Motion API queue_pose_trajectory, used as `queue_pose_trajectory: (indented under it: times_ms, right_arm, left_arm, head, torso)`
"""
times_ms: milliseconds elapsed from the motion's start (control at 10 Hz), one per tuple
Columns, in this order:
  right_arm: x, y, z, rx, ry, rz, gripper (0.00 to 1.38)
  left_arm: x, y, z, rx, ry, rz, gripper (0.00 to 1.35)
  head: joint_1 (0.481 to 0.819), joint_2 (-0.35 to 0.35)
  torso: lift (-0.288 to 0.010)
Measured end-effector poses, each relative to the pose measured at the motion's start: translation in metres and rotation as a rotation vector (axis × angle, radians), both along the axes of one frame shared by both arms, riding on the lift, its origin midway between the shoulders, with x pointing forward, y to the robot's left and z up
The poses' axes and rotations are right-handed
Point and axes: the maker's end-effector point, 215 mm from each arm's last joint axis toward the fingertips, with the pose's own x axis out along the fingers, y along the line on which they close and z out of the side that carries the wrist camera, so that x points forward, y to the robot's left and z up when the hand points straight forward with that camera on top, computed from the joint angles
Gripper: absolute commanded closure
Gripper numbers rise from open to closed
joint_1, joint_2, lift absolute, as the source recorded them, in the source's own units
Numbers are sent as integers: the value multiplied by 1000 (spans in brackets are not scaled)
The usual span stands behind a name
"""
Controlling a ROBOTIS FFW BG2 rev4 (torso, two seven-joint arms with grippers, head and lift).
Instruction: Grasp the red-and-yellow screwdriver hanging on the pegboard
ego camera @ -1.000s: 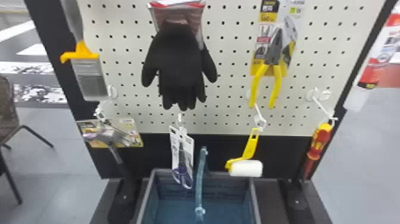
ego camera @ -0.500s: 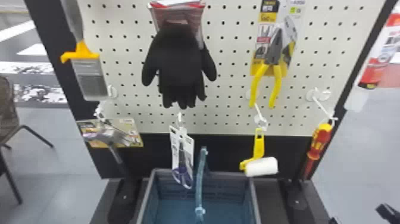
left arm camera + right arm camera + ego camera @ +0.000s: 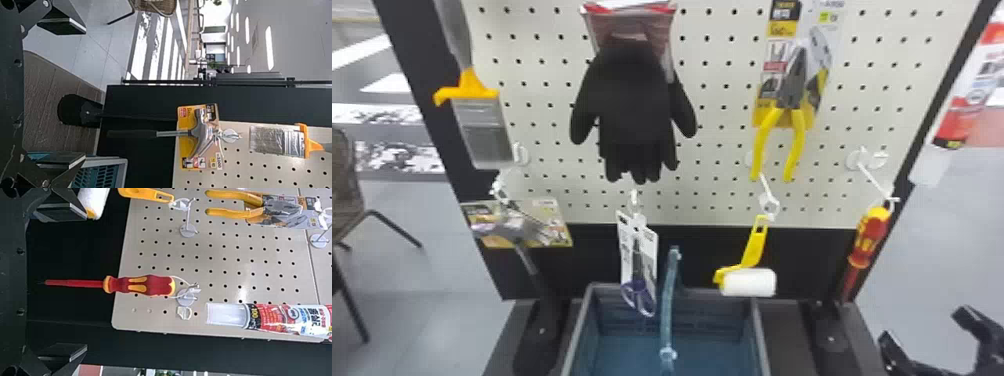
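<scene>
In the head view my right gripper [image 3: 922, 335] is at the bottom right corner, open, lower than the red-and-yellow screwdriver [image 3: 869, 237] and apart from it. The screwdriver hangs handle up from a white hook at the pegboard's lower right. In the right wrist view the same screwdriver [image 3: 137, 285] lies level with the gap of the right gripper [image 3: 82, 288], whose two fingers stand wide apart without touching it. The left gripper [image 3: 82, 94] is open in the left wrist view, facing the hammer side of the pegboard, with nothing between its fingers.
A yellow-handled roller [image 3: 749, 282] hangs left of the screwdriver, with pliers [image 3: 789, 100] above it. A glue tube [image 3: 270, 319] hangs near the screwdriver's hook. A blue crate [image 3: 759, 335] stands below the board. The hammer [image 3: 199, 133] hangs at the left.
The right gripper has come into the head view from the bottom right. The small roller has swung on its hook, first to the right, then back left. The screwdriver hangs as before.
</scene>
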Motion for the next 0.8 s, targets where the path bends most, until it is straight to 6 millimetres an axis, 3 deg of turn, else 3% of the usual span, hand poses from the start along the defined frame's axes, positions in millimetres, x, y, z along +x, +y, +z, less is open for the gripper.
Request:
queue_pose_trajectory:
  times_ms: [400, 800]
  right_arm:
    - [22, -1, 19, -19, -25, 41, 124]
    - [45, -18, 37, -56, -38, 80, 124]
  left_arm:
    - [0, 1, 0, 0, 0, 1, 173]
    - [1, 0, 0, -2, 0, 1, 173]
  head:
    - [549, 0]
    - [549, 0]
  torso:
    - [-100]
    - [-100]
